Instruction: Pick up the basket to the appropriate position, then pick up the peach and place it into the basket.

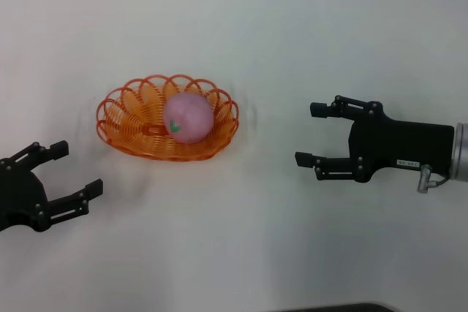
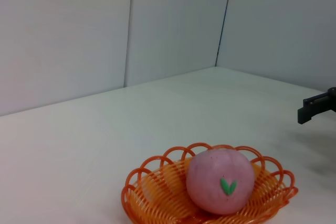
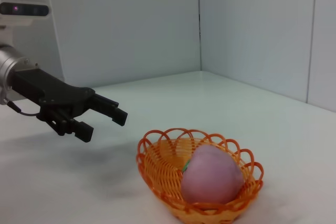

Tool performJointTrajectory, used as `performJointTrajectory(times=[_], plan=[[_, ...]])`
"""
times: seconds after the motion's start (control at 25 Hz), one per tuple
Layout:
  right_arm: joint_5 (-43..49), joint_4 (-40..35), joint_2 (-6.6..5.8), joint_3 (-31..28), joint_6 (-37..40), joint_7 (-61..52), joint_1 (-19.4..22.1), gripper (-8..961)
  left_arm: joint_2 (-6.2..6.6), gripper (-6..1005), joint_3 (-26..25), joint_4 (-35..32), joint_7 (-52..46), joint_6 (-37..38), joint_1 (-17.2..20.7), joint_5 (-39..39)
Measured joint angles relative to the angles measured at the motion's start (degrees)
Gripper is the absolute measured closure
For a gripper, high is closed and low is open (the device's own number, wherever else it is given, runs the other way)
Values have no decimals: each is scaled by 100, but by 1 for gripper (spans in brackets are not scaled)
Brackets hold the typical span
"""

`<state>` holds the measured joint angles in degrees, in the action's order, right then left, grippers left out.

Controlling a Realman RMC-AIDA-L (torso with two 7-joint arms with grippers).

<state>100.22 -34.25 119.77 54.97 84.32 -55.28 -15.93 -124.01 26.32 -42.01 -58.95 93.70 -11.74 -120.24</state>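
bright, even overhead light, soft faint shadows on the table (image 1: 292, 253), slightly hazy focus.

Peach (image 1: 190, 117) sat in basket (image 1: 124, 134), left of centre on table (image 1: 241, 239). Left gripper (image 1: 79, 174) lay near-left of basket; right gripper (image 1: 311, 134) well right, both apart from it.

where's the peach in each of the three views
Head view: peach left of centre, in the basket.
Left wrist view: peach low, right of centre, leaf mark facing the camera.
Right wrist view: peach low, right of centre.
Shared landmark: the basket around it.
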Motion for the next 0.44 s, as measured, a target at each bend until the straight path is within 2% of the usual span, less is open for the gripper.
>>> performJointTrajectory(times=[0.44], plan=[[7, 70, -1, -12, -5, 27, -4, 61, 0, 100, -2, 20, 1, 12, -4, 0]])
